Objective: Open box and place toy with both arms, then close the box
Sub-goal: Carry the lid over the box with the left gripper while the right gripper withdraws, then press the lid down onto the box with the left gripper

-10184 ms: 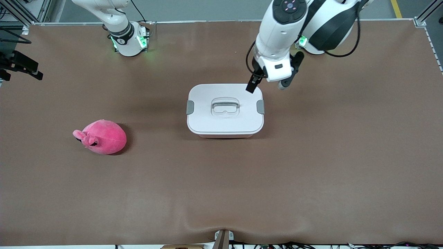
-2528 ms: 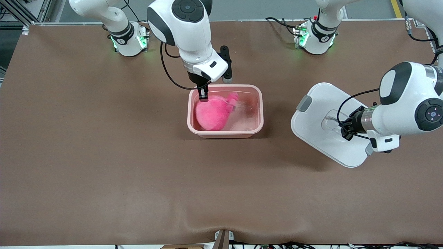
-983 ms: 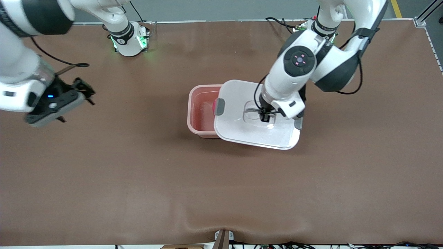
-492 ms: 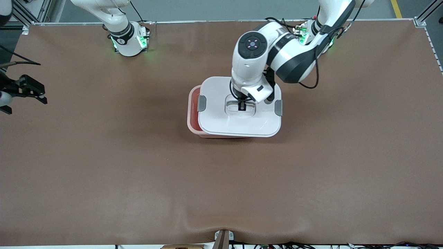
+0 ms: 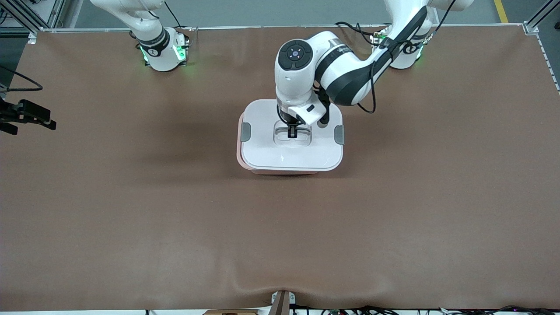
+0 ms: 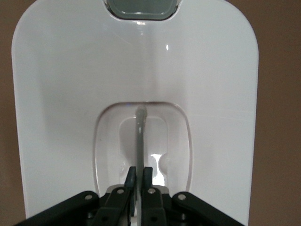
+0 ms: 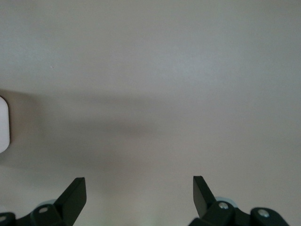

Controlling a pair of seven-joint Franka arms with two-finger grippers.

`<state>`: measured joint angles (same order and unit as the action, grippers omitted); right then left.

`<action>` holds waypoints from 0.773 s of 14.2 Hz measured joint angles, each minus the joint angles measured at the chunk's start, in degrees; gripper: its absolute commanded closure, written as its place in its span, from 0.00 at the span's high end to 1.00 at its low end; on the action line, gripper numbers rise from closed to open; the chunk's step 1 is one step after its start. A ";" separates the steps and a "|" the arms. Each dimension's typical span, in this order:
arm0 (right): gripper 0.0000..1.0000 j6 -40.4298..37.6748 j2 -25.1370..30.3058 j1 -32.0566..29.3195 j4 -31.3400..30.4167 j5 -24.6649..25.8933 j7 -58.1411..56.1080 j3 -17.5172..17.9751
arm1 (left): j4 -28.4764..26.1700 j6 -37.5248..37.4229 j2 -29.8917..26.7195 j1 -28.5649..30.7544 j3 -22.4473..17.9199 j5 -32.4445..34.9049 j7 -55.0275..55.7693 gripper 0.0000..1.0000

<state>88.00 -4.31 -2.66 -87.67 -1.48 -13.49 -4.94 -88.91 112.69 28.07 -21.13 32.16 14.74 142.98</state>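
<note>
The box's pale pink tub [image 5: 239, 154] stands mid-table. Its white lid [image 5: 262, 151] hangs level over it, shifted slightly toward the left arm's end, so a thin strip of pink rim shows. My left gripper [image 5: 292, 132] is shut on the lid's clear centre handle [image 6: 139, 127]. The left wrist view shows the same left gripper [image 6: 139, 172] pinching that handle, with a grey clip [image 6: 141, 9] at the lid's [image 6: 70, 94] end. The toy is hidden under the lid. My right gripper [image 5: 46, 121] waits above the right arm's end of the table. This right gripper [image 7: 138, 181] is open and holds nothing.
The brown table mat [image 5: 175, 218] stretches around the box with nothing else lying on it. Both arm bases [image 5: 164, 50] stand along the table edge farthest from the front camera. A small mount [image 5: 282, 302] sits at the nearest edge.
The left arm has carried the lid from partly beside the tub to almost squarely over it. The right gripper has drawn back to the table's end.
</note>
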 measured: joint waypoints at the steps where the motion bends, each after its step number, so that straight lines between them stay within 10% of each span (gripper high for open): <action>1: 1.00 0.00 0.04 0.16 -0.42 0.00 0.02 -0.40 | 0.07 0.14 0.22 -0.33 -0.02 0.43 0.25 0.00; 11: 1.00 -0.74 0.39 1.39 -0.64 -0.03 0.15 -0.82 | 0.27 3.57 2.53 -1.88 -0.13 3.77 3.78 0.00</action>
<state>87.26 -3.92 -1.27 -88.31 -1.51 -13.34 -5.76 -88.64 116.26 30.60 -23.01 32.03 18.51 146.76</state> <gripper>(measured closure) 0.000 0.930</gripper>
